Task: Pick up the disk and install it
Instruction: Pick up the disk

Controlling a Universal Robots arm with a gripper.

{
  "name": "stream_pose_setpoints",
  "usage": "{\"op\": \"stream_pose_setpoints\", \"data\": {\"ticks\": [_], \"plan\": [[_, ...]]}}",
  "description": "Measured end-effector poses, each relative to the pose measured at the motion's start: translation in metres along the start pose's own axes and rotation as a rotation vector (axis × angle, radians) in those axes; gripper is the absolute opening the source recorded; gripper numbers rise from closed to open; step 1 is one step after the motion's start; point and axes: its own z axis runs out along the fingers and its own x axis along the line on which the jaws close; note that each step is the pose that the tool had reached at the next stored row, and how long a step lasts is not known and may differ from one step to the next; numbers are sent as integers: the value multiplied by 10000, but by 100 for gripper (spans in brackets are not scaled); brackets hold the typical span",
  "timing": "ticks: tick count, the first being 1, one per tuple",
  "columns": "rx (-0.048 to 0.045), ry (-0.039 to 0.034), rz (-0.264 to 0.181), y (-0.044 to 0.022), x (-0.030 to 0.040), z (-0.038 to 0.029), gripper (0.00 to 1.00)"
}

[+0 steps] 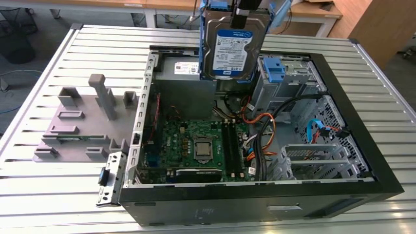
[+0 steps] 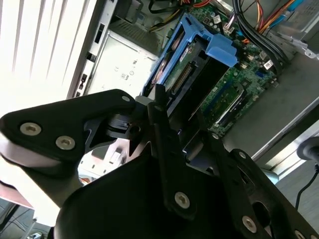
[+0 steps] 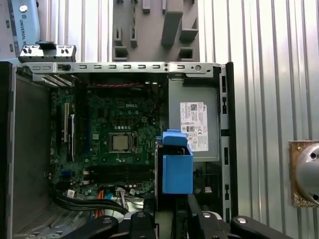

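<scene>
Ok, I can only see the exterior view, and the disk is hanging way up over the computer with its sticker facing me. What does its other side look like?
Observer: In the second wrist view the disk shows its other side, a bare circuit board with a black connector on it.
Operator: Cool! And what is it hanging over? I can't tell from here.
Observer: In the first wrist view, which looks straight down, it lines up with the edge where the motherboard meets the grey power supply, and it hides a corner of the supply's white label.
</scene>
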Motion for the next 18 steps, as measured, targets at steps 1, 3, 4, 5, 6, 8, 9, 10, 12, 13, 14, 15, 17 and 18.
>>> {"op": "stream_pose_setpoints", "data": {"ticks": [1, 3, 4, 5, 6, 8, 9, 10, 12, 13, 14, 15, 17, 18], "plan": [[0, 5, 1, -3, 19, -1, 35], [1, 16, 2, -9, 58, -3, 35], [1, 21, 2, -12, 80, -4, 35], [1, 27, 2, -14, 99, -5, 35], [1, 33, 2, -17, 119, -6, 35], [1, 46, 4, -21, 159, -8, 35], [1, 52, 4, -23, 178, -9, 35], [2, 58, 5, -26, 200, -10, 35], [2, 67, 5, -30, 241, -11, 35], [3, 72, 5, -32, 262, -12, 35], [3, 78, 5, -34, 282, -13, 35], [3, 84, 6, -36, 302, -15, 35], [4, 104, 8, -44, 390, -18, 35], [4, 109, 8, -46, 412, -19, 35]]}}
